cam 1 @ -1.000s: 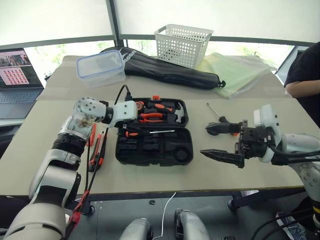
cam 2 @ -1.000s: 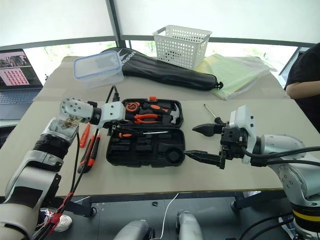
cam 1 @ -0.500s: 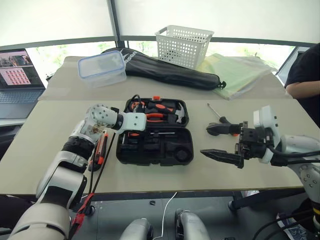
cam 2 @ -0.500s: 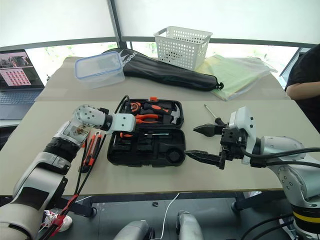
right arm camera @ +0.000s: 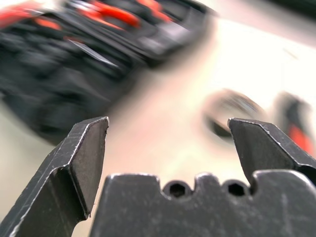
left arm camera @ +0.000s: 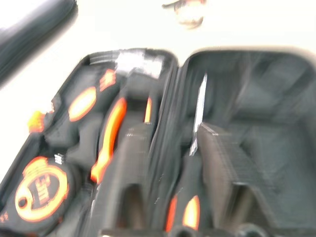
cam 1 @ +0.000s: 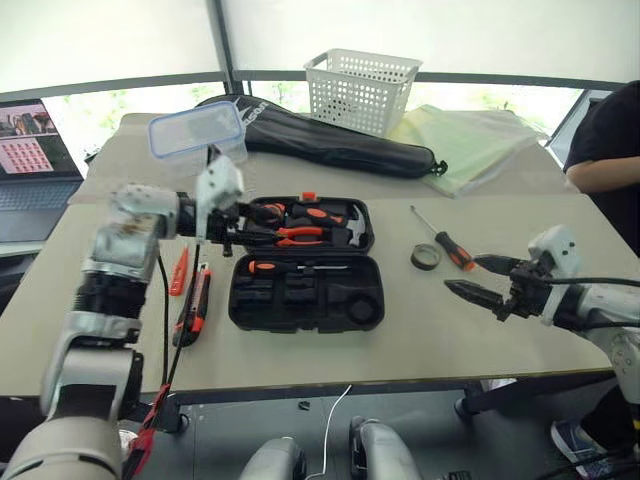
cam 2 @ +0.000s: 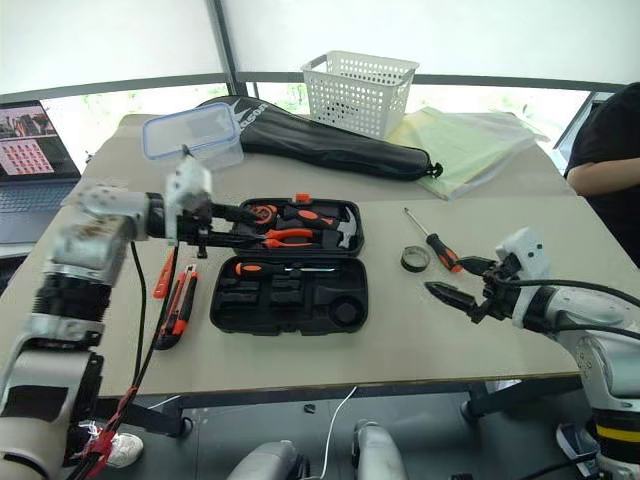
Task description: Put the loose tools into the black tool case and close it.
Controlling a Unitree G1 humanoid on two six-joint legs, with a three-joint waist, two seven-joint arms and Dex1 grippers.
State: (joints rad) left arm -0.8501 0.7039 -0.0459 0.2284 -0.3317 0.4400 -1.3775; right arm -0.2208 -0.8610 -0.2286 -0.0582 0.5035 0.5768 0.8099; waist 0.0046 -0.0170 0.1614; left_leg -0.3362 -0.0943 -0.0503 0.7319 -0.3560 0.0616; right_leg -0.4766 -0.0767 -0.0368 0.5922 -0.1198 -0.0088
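Left gripper (cam 1: pixel 232 222) fingertips indistinct against open tool case (cam 1: pixel 305 300); utility knife (cam 1: pixel 194 305) partly cable-hidden.

Black tool case (cam 1: pixel 305 292) lies open and flat on the counter (cam 1: pixel 330 355); one black-and-orange screwdriver (cam 1: pixel 290 266) rests in its near half; a second screwdriver (cam 1: pixel 446 240) and the dark tape roll (cam 1: pixel 426 257) lie right of it; utility knife (cam 1: pixel 196 305) and slim orange screwdriver (cam 1: pixel 179 271) lie left.

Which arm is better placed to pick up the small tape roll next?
Probably the right. The right gripper is open, empty and close beside the tape roll. The left gripper is over the far side of the tool case.
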